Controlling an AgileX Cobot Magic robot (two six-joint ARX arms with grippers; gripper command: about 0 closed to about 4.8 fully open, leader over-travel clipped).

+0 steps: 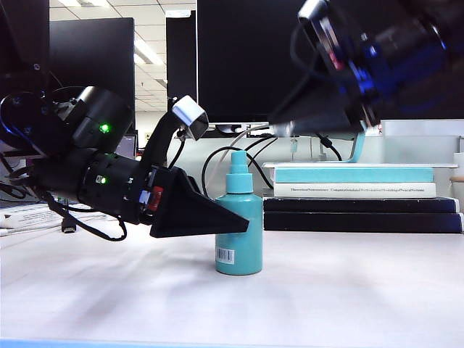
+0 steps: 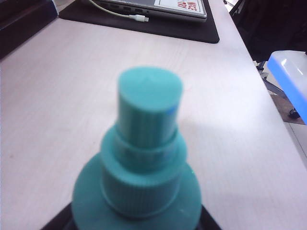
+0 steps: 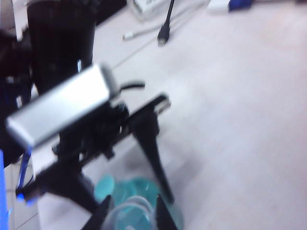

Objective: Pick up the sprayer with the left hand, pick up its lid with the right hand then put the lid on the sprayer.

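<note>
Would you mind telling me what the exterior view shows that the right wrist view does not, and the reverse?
Only the exterior view shows the sprayer's white barcode label, the stacked books behind it, and the right gripper raised above them. Only the right wrist view shows up close the clear lid pinched between the right gripper's fingers, hanging over the nozzle. Both show the teal sprayer standing on the table with the left gripper around its body.
</note>
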